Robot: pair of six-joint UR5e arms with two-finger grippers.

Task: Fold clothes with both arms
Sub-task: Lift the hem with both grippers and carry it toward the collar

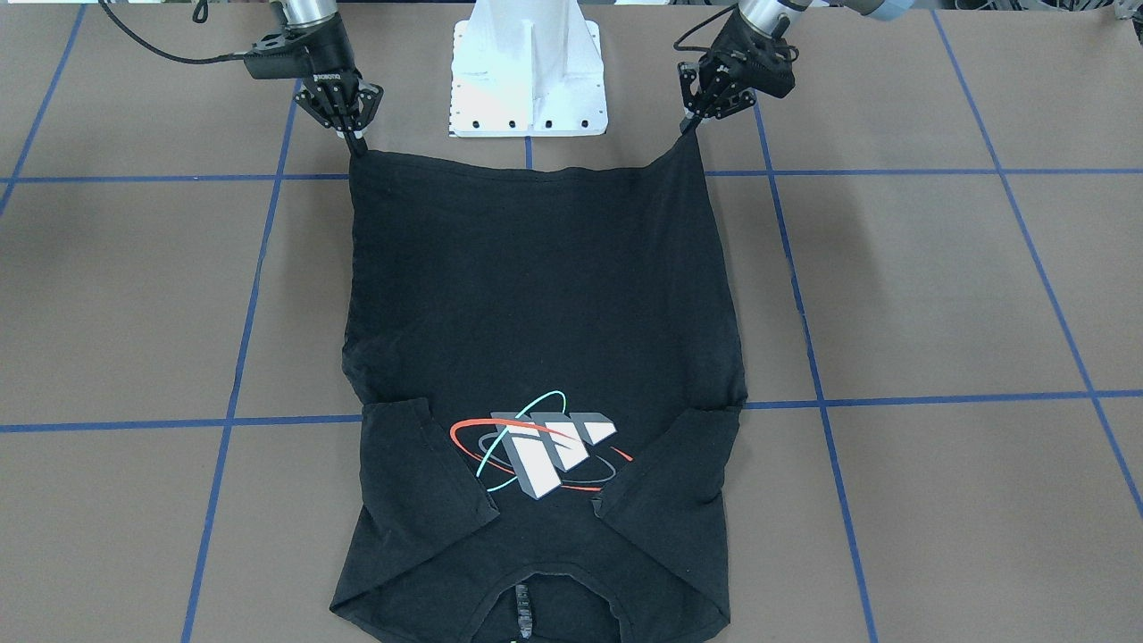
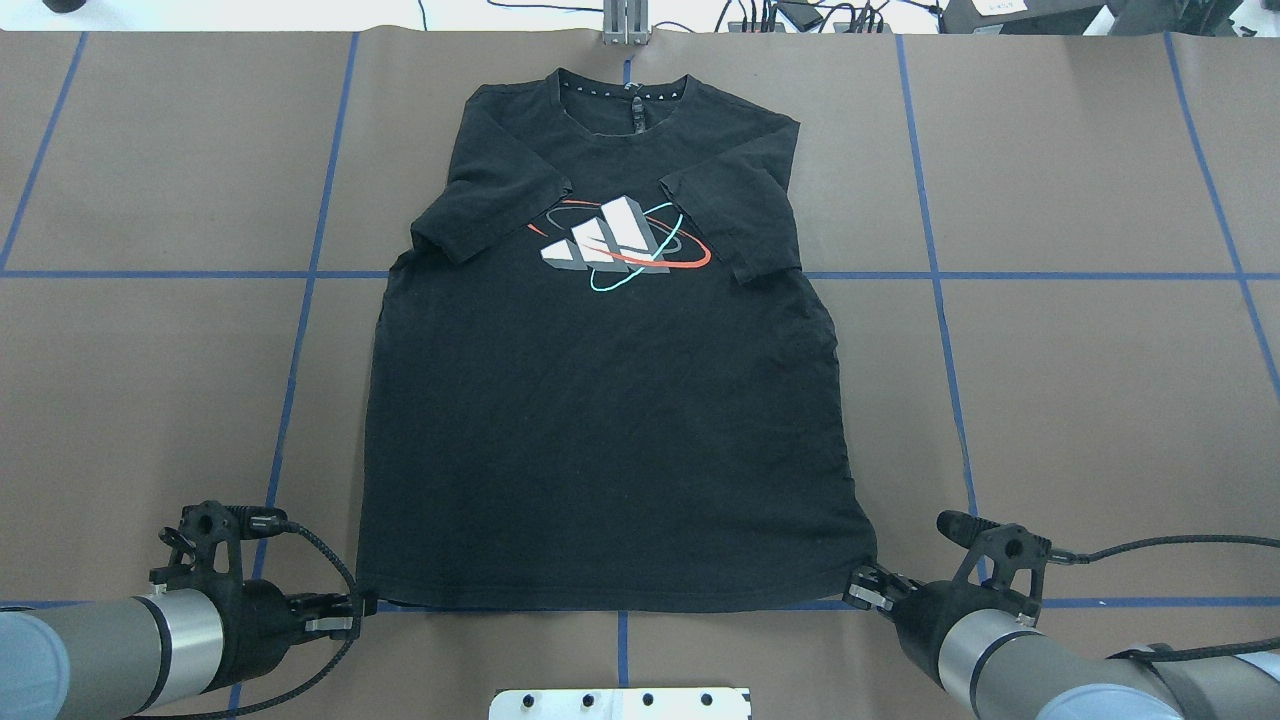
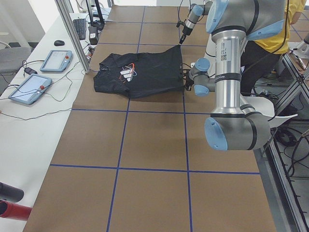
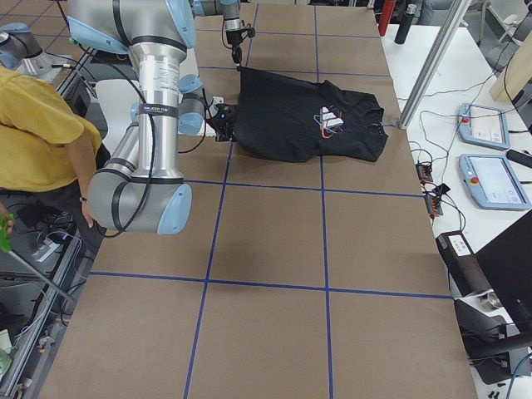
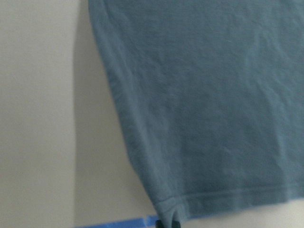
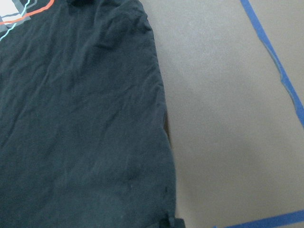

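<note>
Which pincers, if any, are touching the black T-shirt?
Touching, both. The front-facing view shows the left pincer and the right pincer each closed on a hem corner of the T-shirt.

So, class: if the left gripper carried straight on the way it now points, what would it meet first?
The black T-shirt: the left gripper sits at its hem corner, apparently pinching it, so more shirt fabric lies straight ahead.

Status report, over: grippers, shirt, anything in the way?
Left gripper shut on T-shirt hem corner; right gripper shut on the other corner. T-shirt flat, graphic up, sleeves folded in. Nothing on it.
</note>
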